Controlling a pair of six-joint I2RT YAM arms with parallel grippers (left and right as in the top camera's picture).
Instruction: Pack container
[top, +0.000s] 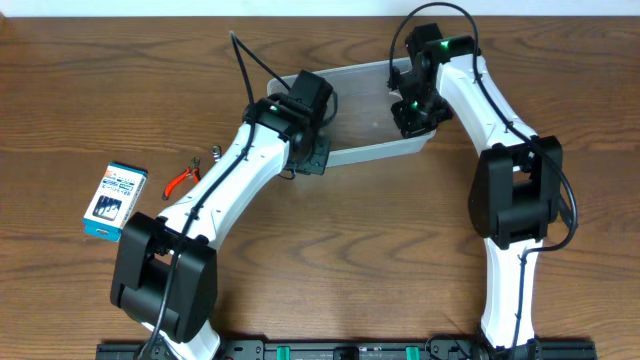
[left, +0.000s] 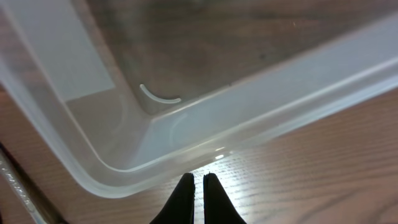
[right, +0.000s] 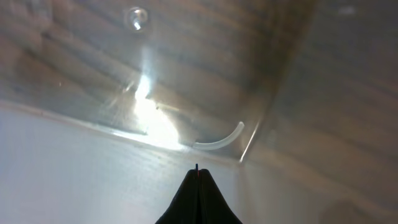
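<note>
The container (top: 352, 70) is a clear rectangular tub standing at the back middle of the table. Nothing shows inside it. My left gripper (top: 316, 160) is at its front left corner. In the left wrist view the fingertips (left: 186, 182) are shut with nothing between them, well above the wood just outside the container's rounded rim (left: 93, 182). My right gripper (top: 410, 124) is at the tub's right end. The right wrist view shows it (right: 197, 169) shut, pointing at a see-through wall (right: 93, 168) near a corner. I cannot tell whether it touches the wall.
A small blue-and-white printed box (top: 114, 200) lies at the left of the table. Red-handled pliers (top: 183, 178) lie between it and the left arm. Both arms reach in from the front edge.
</note>
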